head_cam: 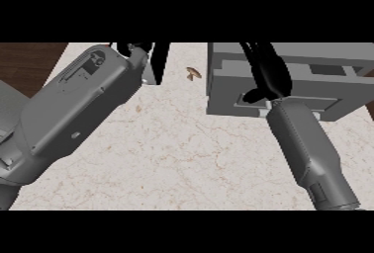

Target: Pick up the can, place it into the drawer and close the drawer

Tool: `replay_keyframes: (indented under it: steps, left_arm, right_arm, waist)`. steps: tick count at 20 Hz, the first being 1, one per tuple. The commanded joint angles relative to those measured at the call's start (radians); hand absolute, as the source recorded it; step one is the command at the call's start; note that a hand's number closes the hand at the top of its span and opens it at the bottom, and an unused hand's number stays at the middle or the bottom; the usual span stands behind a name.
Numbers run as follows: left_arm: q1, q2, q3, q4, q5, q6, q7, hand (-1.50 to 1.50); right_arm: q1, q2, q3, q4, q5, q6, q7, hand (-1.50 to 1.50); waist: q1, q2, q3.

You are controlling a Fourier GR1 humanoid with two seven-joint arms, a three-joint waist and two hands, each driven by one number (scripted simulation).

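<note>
A: Where is the can being seen at this moment?

B: It is not being shown anywhere in the frame. It cannot be told whether it is lying inside the drawer unit (292, 84) at the upper right or being hidden elsewhere. Only a small brown object (193, 73) is lying on the counter (182, 158) near the top centre.

A: How are the hands being held?

B: The right hand (264, 74) is being stretched over the grey drawer unit, its fingers straight and apart, clamped on nothing. The left hand (139, 52) is being kept at the upper left edge; whether its fingers are together cannot be told.

A: How is the closing, judged to be the step in hand, best being done?

B: The drawer front should be pushed squarely with flat fingers, along its slide, so that it is not being skewed.
</note>
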Motion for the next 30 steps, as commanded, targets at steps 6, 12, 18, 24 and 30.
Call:
replay_keyframes:
  steps: [6, 12, 18, 24, 30]
  left_arm:
    - [0.034, 0.033, 0.020, -0.075, -0.022, -0.001, 0.040, -1.50]
    - [0.048, 0.051, 0.023, -0.100, -0.051, -0.001, 0.043, -1.50]
    - [0.062, 0.079, 0.007, -0.190, -0.058, 0.019, 0.109, -1.50]
    - [0.076, 0.110, 0.023, -0.213, -0.064, 0.001, 0.119, -1.50]
    - [0.090, 0.098, 0.008, -0.256, -0.077, 0.024, 0.129, -1.50]
  right_arm:
    - [-0.144, -0.002, -0.082, 0.282, 0.004, -0.183, -0.007, -1.50]
    - [-0.246, -0.043, -0.122, 0.403, 0.010, -0.253, -0.004, -1.50]
    - [-0.319, -0.093, -0.139, 0.465, 0.017, -0.267, -0.001, -1.50]
    - [-0.421, -0.118, -0.149, 0.508, 0.024, -0.207, 0.049, -1.50]
    - [-0.440, -0.065, -0.259, 0.527, -0.117, -0.113, -0.121, -1.50]
  waist:
    - [0.016, 0.029, 0.018]
    - [0.027, 0.039, 0.018]
    - [0.049, 0.037, 0.018]
    - [0.066, 0.043, 0.018]
    - [0.078, 0.046, 0.021]
